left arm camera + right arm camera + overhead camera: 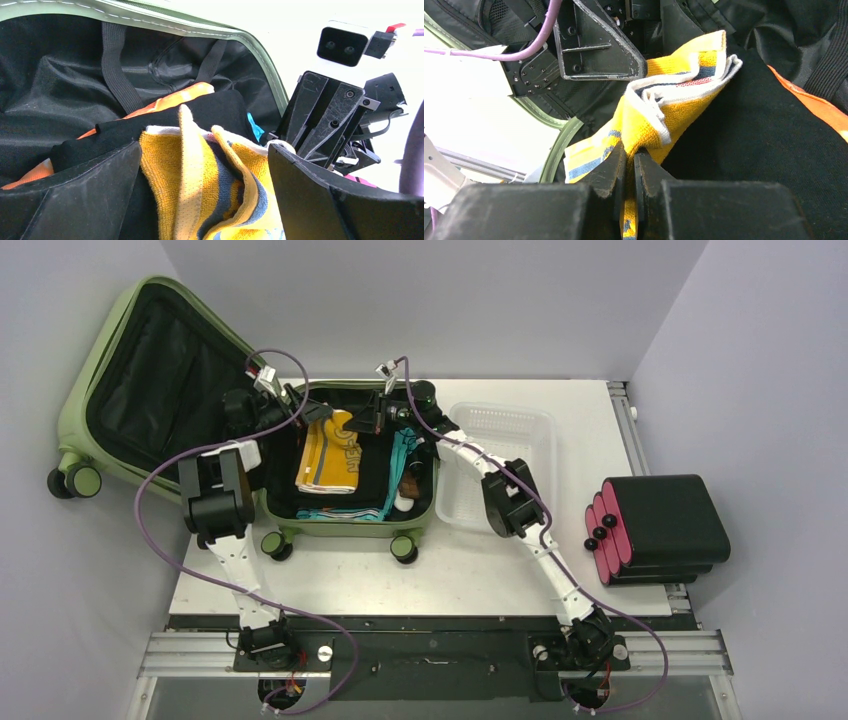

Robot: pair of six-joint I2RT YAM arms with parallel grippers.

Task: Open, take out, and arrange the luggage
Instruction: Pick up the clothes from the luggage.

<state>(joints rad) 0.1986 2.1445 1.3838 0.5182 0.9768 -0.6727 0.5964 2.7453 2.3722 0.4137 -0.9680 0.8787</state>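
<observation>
The luggage [340,526] is lying open left of centre. The right gripper [630,162] is pinching the yellow striped towel [684,95] by its edge — likely to lift it out — while the left gripper [204,150] is straddling it, jaws wide.

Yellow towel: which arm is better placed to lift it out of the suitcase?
Right. The right gripper is shut on the yellow towel's edge, and the white basket lies on its side of the suitcase. The left gripper is open, fingers straddling the towel, gripping nothing.
</observation>
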